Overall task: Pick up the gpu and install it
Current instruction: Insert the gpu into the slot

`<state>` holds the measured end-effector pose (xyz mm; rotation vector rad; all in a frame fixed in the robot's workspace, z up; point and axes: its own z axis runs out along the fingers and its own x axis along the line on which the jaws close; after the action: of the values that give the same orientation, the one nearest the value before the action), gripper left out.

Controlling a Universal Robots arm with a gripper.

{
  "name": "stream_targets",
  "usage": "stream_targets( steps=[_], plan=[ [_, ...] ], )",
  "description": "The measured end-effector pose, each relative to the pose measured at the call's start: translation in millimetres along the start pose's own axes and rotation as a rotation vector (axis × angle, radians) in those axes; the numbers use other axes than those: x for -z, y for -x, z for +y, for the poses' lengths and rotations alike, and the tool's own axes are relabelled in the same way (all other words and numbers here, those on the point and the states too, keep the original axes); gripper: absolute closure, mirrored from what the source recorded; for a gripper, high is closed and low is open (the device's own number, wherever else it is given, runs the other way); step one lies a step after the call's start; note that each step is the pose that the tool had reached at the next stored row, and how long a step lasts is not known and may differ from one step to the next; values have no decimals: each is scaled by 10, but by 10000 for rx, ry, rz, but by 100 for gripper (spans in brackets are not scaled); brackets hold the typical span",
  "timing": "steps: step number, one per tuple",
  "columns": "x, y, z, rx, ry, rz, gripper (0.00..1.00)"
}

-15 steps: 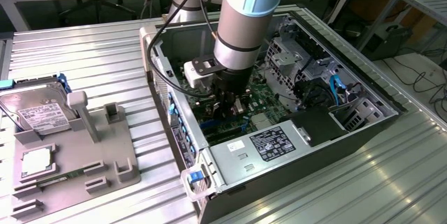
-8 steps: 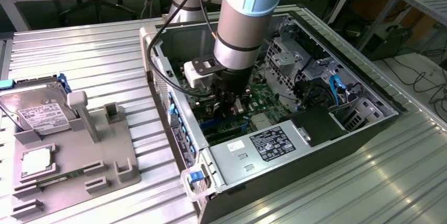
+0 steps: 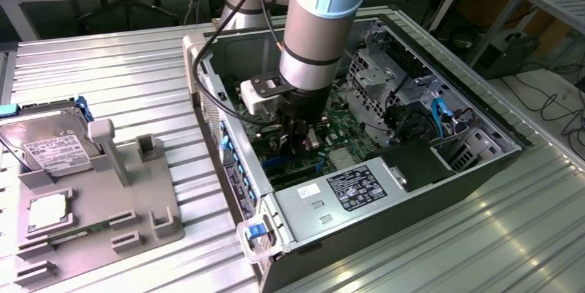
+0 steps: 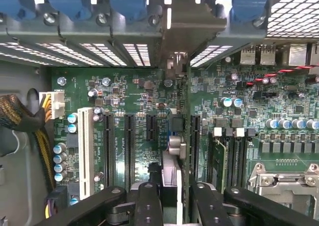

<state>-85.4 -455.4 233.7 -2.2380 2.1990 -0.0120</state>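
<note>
Wrist view: the claw [image 4: 175, 198] is clamped on the gpu [image 4: 172, 173], which stands edge-on between its fingers [image 4: 147, 202] and runs ahead of them over the green motherboard [image 4: 134, 106], its metal bracket [image 4: 187, 34] reaching the rear slot openings. Black expansion slots [image 4: 128, 144] lie just beside the card. In the exterior view, the claw [image 3: 302, 141] is down inside the open computer case [image 3: 475, 111], with the power supply [image 3: 352, 194] near it.

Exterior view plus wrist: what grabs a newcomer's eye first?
The arm plunging into the open PC case, its gripper low over the green motherboard. In the wrist view the jaws are shut on the gpu, edge-on above the expansion slots. At the exterior view's left, a hard drive sits on a grey fixture.
</note>
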Motion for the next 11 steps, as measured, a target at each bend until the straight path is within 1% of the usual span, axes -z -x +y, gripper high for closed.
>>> stream_targets(
  steps=[1,3,6,11],
  plan=[
    [0,0,0,0,0,32,72],
    [2,4,1,-1,4,126,72],
    [2,4,0,1,4,133,72],
    [1,5,0,-1,3,124,72]
  ],
)
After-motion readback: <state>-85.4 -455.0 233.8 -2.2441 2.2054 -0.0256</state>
